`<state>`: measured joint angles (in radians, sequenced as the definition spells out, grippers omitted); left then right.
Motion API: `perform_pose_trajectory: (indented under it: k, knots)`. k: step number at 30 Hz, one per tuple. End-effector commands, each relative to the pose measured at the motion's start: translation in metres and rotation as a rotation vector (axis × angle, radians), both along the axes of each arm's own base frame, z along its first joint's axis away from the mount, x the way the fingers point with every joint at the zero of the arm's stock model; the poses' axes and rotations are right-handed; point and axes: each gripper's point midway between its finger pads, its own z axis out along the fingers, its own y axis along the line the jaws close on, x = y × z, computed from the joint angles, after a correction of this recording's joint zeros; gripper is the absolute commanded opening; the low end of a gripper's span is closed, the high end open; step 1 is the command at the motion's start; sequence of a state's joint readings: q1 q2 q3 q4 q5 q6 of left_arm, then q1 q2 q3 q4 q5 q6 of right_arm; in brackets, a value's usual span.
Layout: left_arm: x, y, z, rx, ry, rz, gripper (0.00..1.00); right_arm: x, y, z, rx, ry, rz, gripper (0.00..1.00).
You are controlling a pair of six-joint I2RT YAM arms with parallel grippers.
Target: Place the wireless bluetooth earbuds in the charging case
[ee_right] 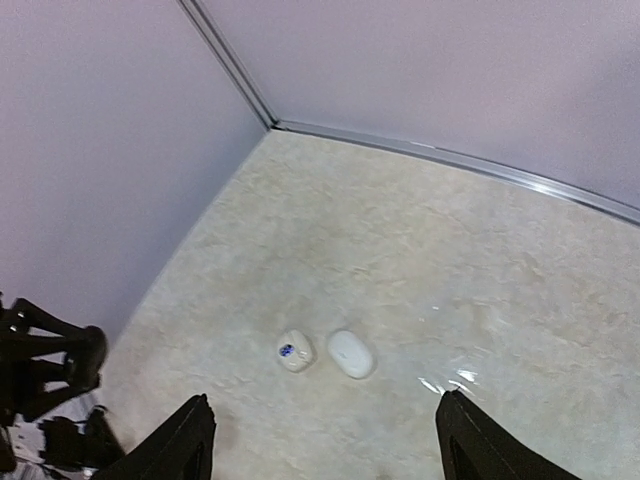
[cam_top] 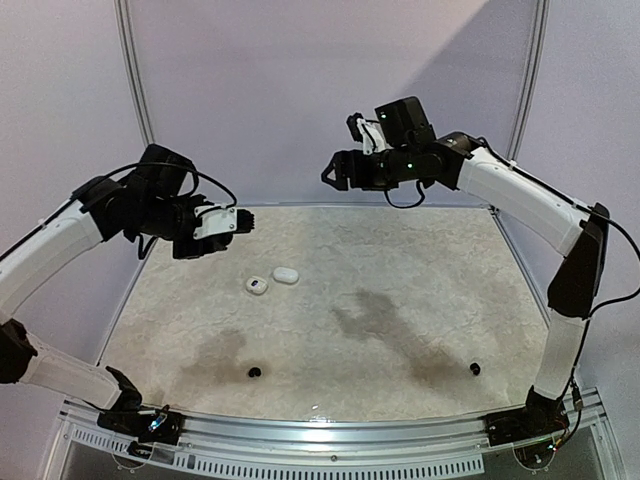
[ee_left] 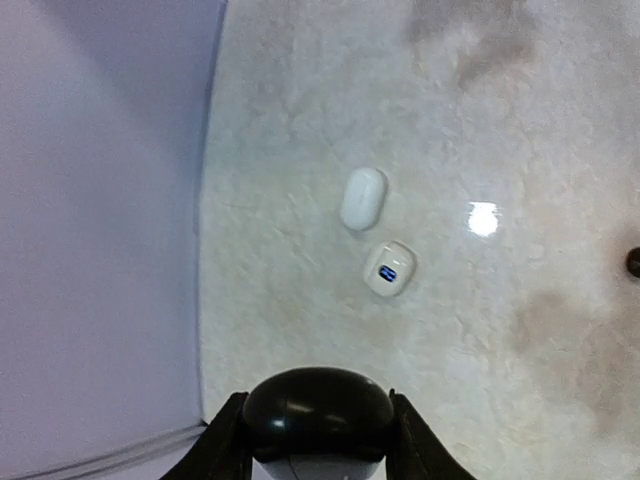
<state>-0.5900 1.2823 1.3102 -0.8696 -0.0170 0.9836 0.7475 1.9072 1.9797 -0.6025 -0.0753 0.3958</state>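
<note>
My left gripper [cam_top: 243,221] hangs above the table's far left, shut on a black pebble-like charging case [ee_left: 318,405] that fills the gap between its fingers. Two round black earbuds lie near the front edge, one on the left [cam_top: 254,373] and one on the right [cam_top: 475,369]. The left wrist view catches one black earbud [ee_left: 634,262] at its right border. My right gripper [cam_top: 335,170] is raised high over the back of the table, open, with nothing between its fingers [ee_right: 200,430].
Two white cases lie side by side left of centre: a smooth closed one [cam_top: 286,274] [ee_left: 362,197] [ee_right: 351,353] and a smaller one with a blue mark [cam_top: 257,286] [ee_left: 390,268] [ee_right: 295,351]. Walls enclose the table at the back and sides.
</note>
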Motion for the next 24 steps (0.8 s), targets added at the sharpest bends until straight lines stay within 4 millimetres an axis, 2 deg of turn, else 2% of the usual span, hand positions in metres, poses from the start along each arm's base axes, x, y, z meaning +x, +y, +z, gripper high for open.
perform_pose_trajectory:
  k: [1, 4, 6, 8, 11, 14, 24]
  knots:
    - [0.014, -0.046, 0.042, -0.096, -0.313, -0.181, 0.0, -0.047, 0.046, 0.033, 0.17, 0.018, 0.153, 0.76]
    - [0.017, -0.058, 0.057, -0.141, -0.379, -0.166, 0.0, -0.075, 0.076, 0.032, 0.199, 0.028, 0.245, 0.75]
    - [0.016, -0.064, 0.059, -0.157, -0.378, -0.163, 0.0, -0.095, 0.096, 0.03, 0.226, 0.048, 0.312, 0.72]
    - [0.013, -0.068, 0.058, -0.173, -0.353, -0.157, 0.0, -0.105, 0.109, 0.026, 0.233, 0.058, 0.35, 0.68]
    - [0.012, -0.07, 0.055, -0.184, -0.325, -0.147, 0.0, -0.109, 0.119, 0.015, 0.241, 0.098, 0.369, 0.62]
    - [0.011, -0.07, 0.053, -0.193, -0.313, -0.138, 0.0, -0.111, 0.125, 0.006, 0.247, 0.129, 0.365, 0.6]
    - [0.003, -0.074, 0.057, -0.246, -0.283, -0.141, 0.0, -0.103, 0.145, -0.003, 0.292, 0.143, 0.339, 0.51]
